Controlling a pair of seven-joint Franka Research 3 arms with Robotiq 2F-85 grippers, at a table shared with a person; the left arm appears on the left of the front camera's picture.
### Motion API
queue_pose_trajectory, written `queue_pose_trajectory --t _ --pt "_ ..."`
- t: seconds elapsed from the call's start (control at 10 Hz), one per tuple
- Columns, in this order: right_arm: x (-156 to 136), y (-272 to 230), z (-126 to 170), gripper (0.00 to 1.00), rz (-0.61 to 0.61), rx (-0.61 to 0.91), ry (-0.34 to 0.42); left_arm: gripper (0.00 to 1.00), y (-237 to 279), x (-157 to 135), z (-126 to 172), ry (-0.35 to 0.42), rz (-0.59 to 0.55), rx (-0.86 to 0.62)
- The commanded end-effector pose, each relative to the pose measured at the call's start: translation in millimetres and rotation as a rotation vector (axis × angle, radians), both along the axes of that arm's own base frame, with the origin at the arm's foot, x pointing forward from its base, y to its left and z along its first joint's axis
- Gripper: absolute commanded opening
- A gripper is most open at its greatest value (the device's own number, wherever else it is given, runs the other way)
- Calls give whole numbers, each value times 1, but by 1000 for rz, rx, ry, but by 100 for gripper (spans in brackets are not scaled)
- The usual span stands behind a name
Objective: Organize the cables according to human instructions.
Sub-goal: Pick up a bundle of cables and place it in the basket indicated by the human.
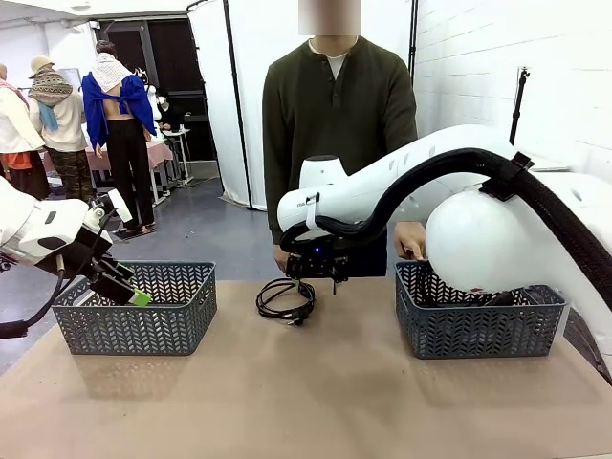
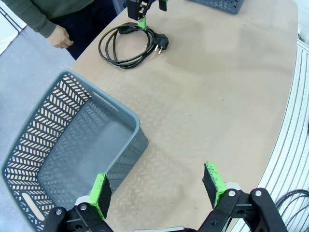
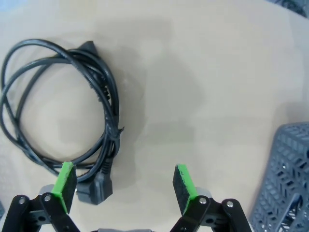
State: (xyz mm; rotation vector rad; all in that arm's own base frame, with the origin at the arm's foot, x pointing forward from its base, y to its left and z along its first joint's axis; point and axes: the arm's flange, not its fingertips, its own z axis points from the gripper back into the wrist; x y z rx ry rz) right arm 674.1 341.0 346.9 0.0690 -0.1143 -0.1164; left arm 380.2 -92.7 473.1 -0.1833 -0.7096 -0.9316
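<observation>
One cable (image 1: 285, 298), a thin black cord coiled in a loop with black plug ends, lies on the brown table between two baskets. My right gripper (image 1: 316, 271) hovers just above its far right side, open. In the right wrist view the cable (image 3: 63, 111) lies mostly left of the open right gripper (image 3: 124, 181), with a plug beside the left pad (image 3: 65, 179) and nothing between the pads. My left gripper (image 2: 157, 183) is open and empty over the near edge of the left basket (image 2: 72, 145). The left wrist view also shows the cable (image 2: 130, 43) farther off.
A grey lattice basket (image 1: 139, 311) stands at the table's left and another (image 1: 478, 316) at the right, partly hidden by my right arm. The person stands at the far side, one hand (image 1: 411, 239) by the right basket. The brown tabletop (image 1: 306, 392) lies bare in front.
</observation>
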Motion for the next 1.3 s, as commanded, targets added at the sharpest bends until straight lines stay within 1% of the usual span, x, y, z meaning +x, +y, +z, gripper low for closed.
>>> queue_pose_trajectory --t 0.0,0.2,0.7,1.0,1.2 --pt "13 5 -5 100 -46 -52 0 100 2 2 -2 0 0 -8" --pt "21 5 -11 100 -70 -57 -3 100 2 2 -2 0 0 -8" --pt "29 3 -23 100 -87 -83 -7 100 2 2 -2 0 0 -8" --pt "32 4 -27 100 -87 -86 2 100 2 2 -2 0 0 -8" --pt "30 2 -36 100 -94 -91 1 100 2 2 -2 0 0 -8"
